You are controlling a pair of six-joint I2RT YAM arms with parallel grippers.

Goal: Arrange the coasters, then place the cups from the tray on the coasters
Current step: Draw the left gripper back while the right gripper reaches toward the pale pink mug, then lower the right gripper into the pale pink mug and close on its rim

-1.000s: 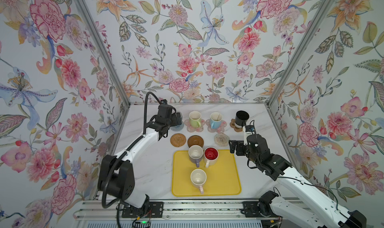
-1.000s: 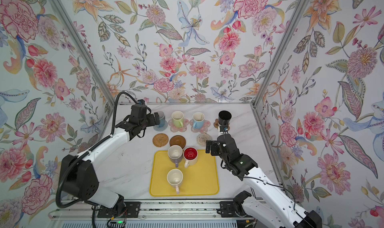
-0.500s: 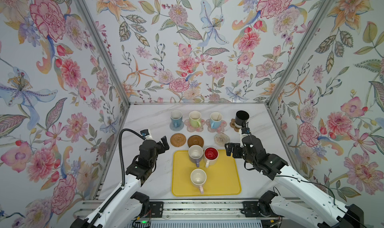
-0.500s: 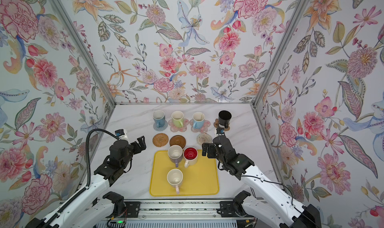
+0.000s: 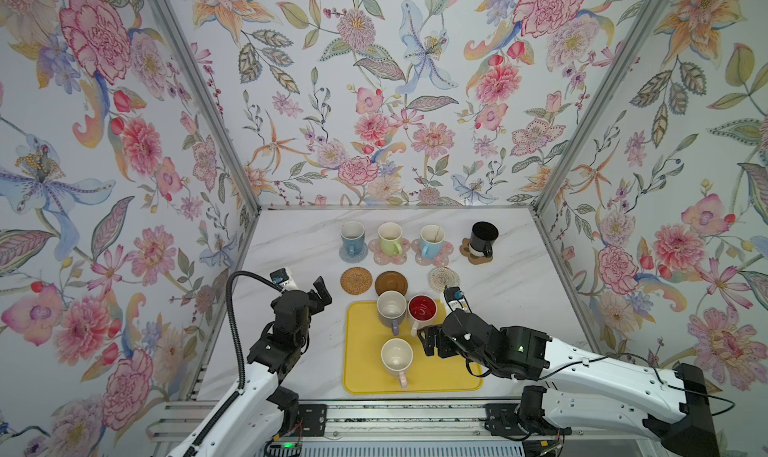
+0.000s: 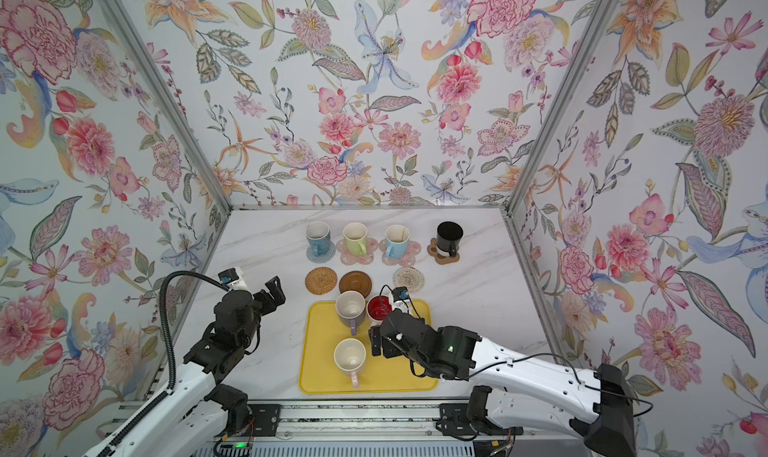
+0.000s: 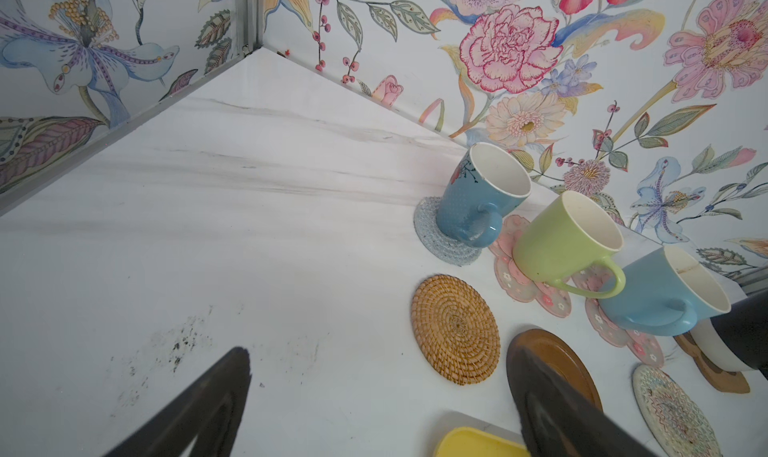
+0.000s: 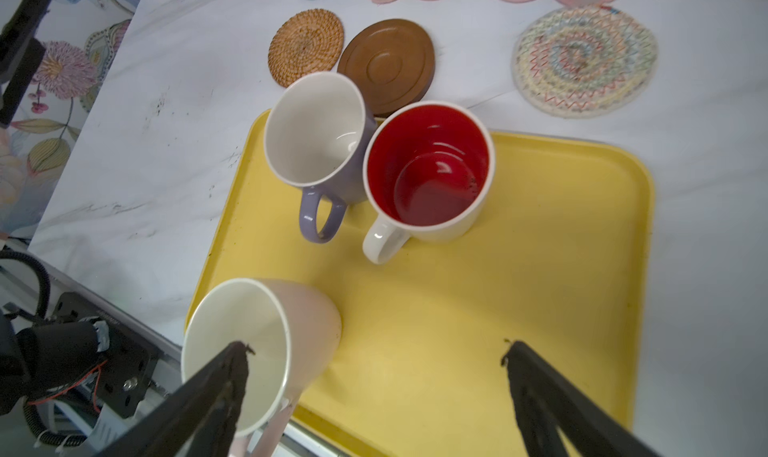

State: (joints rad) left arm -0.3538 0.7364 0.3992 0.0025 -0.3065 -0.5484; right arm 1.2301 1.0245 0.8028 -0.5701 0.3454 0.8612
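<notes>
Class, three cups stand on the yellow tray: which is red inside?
The white-bodied cup beside the lilac cup; that one and the pale pink cup are white inside.

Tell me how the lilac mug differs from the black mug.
The lilac mug stands on the yellow tray; the black mug sits on the brown paw coaster. The lilac mug is white inside; the black mug is black inside. Both stand upright and have one handle.
</notes>
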